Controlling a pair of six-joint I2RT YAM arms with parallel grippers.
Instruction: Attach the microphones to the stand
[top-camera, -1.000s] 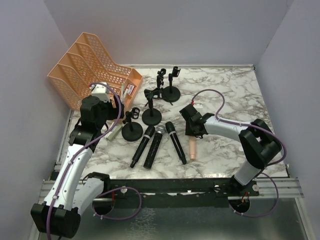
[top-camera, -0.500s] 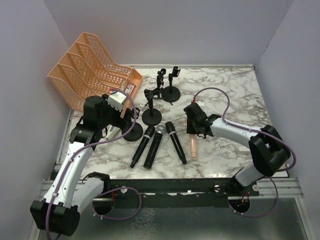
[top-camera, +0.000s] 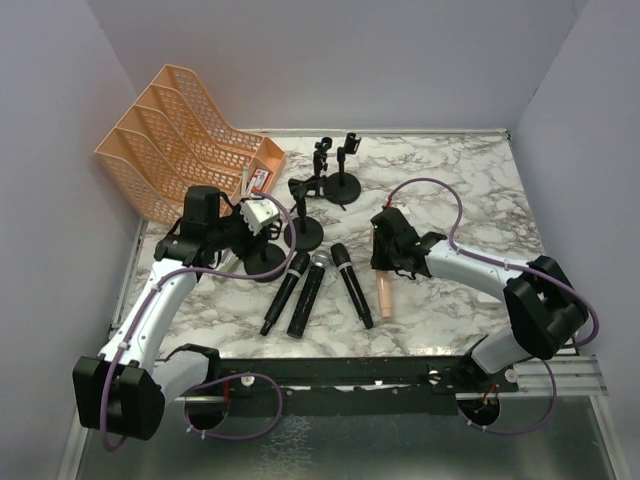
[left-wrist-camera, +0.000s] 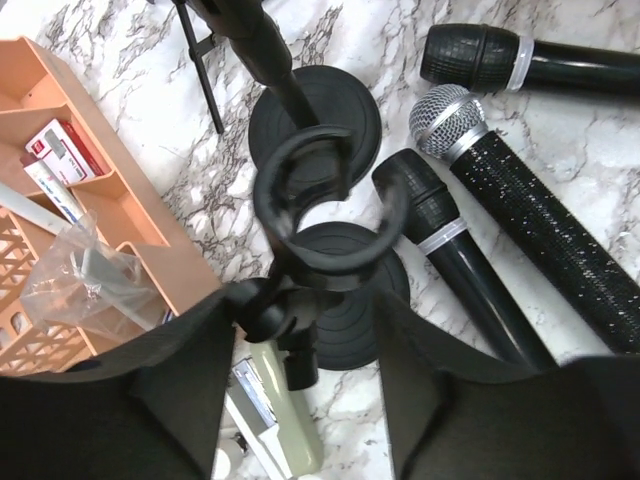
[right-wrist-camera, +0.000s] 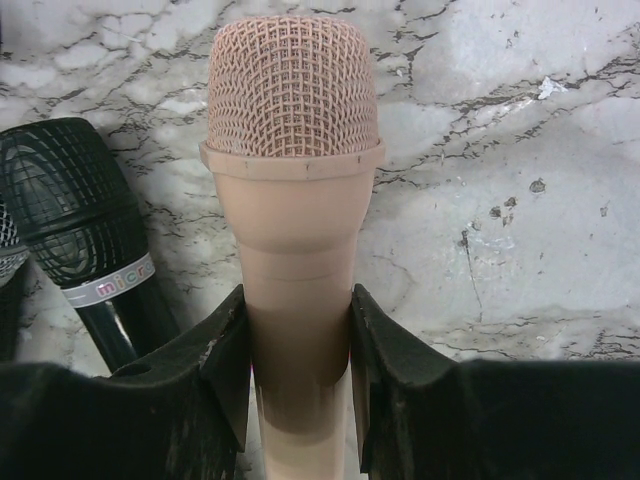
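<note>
1. Orange is the tray (top-camera: 170, 140) at the far left. The left gripper (left-wrist-camera: 305, 330) has swung away from it and now hangs over the nearest stand (left-wrist-camera: 350, 310).
2. Its fingers are apart, one on each side of the stand's thin neck, with a gap on the right side. I think it means to hold the stand steady.
3. In the middle, three dark microphones (top-camera: 308, 292) lie side by side on the desk (top-camera: 450, 180), just right of that stand. Nothing touches them.
4. The pale pink microphone (right-wrist-camera: 295, 200) lies to their right. The right gripper (right-wrist-camera: 297, 310) stays clamped on its body, just below the mesh head.
5. No microphone sits in a stand yet.
</note>
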